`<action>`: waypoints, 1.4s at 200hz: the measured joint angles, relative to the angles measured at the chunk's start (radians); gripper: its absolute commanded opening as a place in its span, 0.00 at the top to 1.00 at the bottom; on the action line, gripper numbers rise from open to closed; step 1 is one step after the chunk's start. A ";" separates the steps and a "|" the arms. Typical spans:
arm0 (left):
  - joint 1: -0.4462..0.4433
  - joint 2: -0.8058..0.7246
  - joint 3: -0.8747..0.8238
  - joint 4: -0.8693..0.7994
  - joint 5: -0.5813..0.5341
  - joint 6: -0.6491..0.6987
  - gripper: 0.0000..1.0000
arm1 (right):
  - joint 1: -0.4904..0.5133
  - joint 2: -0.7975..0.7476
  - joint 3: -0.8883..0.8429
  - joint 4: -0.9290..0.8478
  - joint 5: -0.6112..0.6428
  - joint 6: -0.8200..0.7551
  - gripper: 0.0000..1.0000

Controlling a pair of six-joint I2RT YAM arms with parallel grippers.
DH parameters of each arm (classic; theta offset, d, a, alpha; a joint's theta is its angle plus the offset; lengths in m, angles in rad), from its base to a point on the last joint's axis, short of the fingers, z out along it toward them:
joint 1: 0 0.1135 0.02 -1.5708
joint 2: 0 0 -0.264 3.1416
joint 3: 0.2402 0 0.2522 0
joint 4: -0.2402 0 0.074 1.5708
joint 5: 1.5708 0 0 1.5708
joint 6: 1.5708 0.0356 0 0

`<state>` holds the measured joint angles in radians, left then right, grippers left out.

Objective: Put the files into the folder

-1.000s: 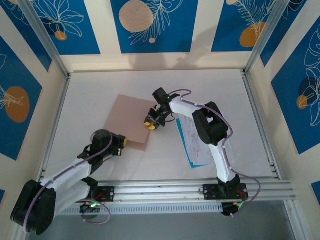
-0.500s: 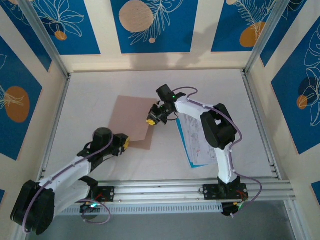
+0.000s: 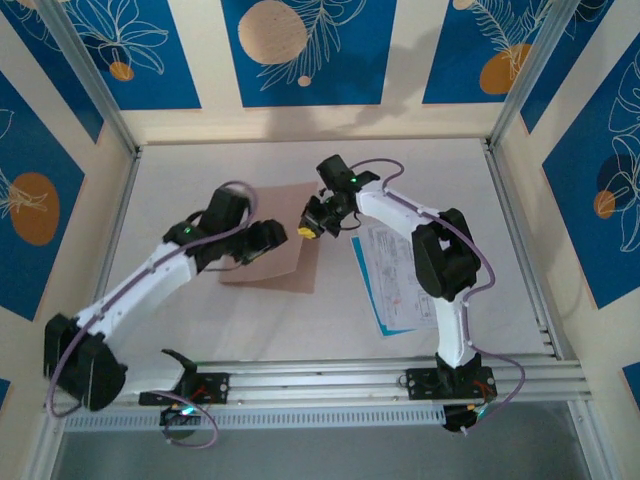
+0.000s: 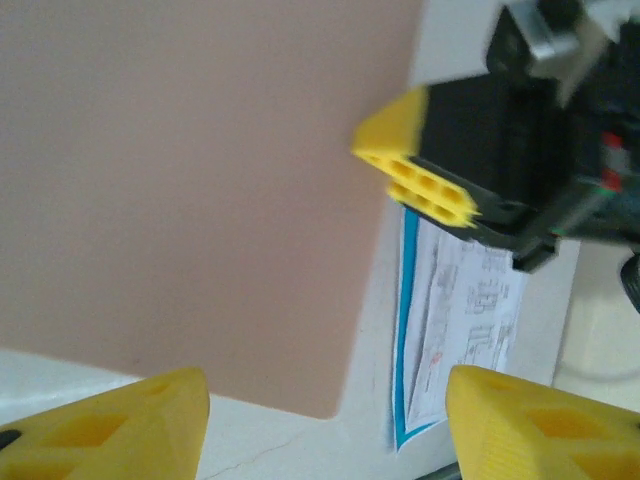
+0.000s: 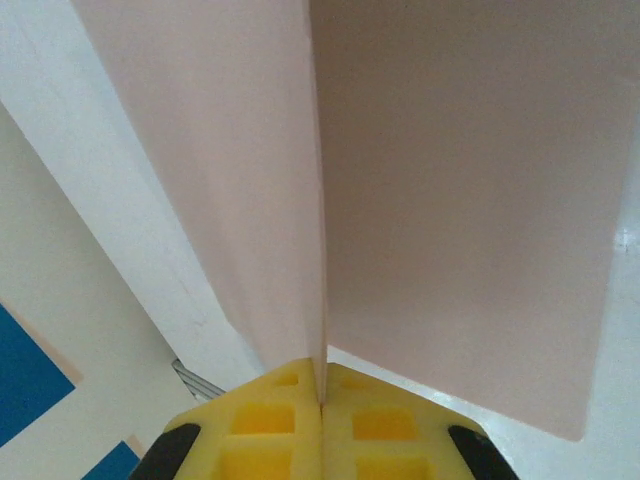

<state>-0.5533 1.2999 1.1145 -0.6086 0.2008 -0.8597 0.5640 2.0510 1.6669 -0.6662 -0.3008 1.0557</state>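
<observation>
A white table (image 3: 180,170) sits inside a booth with walls patterned in blue and cream. A flat tan folder (image 3: 290,262) lies left of the table's middle. My right pincer (image 3: 305,230) is at the folder's right edge. From its own camera, its yellow fingers (image 5: 270,420) are pressed together on the thin edge of one raised folder flap (image 5: 215,180), with the other flap spread out beyond it. My left pincer (image 4: 330,420) hangs over the folder's near part, its fingers spread wide with nothing between them. The files (image 3: 395,280), white printed sheets with a light blue edge, lie flat just right of the folder, partly under my right arm.
</observation>
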 measured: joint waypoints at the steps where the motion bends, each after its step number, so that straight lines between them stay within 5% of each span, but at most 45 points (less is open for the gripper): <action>1: -0.004 0.006 0.008 -0.004 -0.003 0.011 0.33 | 0.000 0.000 0.003 -0.002 0.000 0.000 1.00; 50: -0.247 0.282 0.357 -0.249 -0.246 0.365 0.30 | -0.027 0.000 0.119 -0.113 -0.003 -0.019 1.00; 109: -0.370 0.496 0.521 -0.455 -0.657 0.457 0.31 | -0.059 0.000 0.151 -0.169 -0.036 -0.034 1.00; 130: -0.377 0.529 0.522 -0.472 -0.718 0.475 0.46 | -0.065 0.000 0.151 -0.176 -0.048 -0.034 1.00; 153: -0.380 0.560 0.529 -0.477 -0.756 0.500 0.76 | -0.069 0.000 0.151 -0.178 -0.058 -0.035 1.00; 163: -0.381 0.566 0.530 -0.477 -0.763 0.491 1.00 | -0.069 0.000 0.151 -0.177 -0.064 -0.035 1.00; 174: -0.381 0.568 0.532 -0.481 -0.775 0.504 1.00 | -0.073 0.000 0.151 -0.174 -0.070 -0.039 1.00; 201: -0.381 0.567 0.535 -0.486 -0.786 0.491 1.00 | -0.080 0.000 0.151 -0.163 -0.092 -0.058 0.29; 209: -0.381 0.566 0.535 -0.486 -0.786 0.486 1.00 | -0.084 -0.006 0.150 -0.161 -0.090 -0.064 0.15; 223: -0.380 0.555 0.533 -0.485 -0.785 0.473 1.00 | -0.097 -0.046 0.117 -0.128 -0.070 -0.076 0.07; 250: -0.371 0.491 0.507 -0.486 -0.770 0.444 1.00 | -0.153 -0.282 -0.117 0.000 0.013 -0.067 0.09; 280: -0.354 0.400 0.466 -0.479 -0.735 0.418 1.00 | -0.231 -0.499 -0.336 0.138 0.058 -0.014 0.50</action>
<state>-0.9073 1.7000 1.5806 -1.0878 -0.5339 -0.4416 0.3332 1.5524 1.3312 -0.5278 -0.2428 1.0412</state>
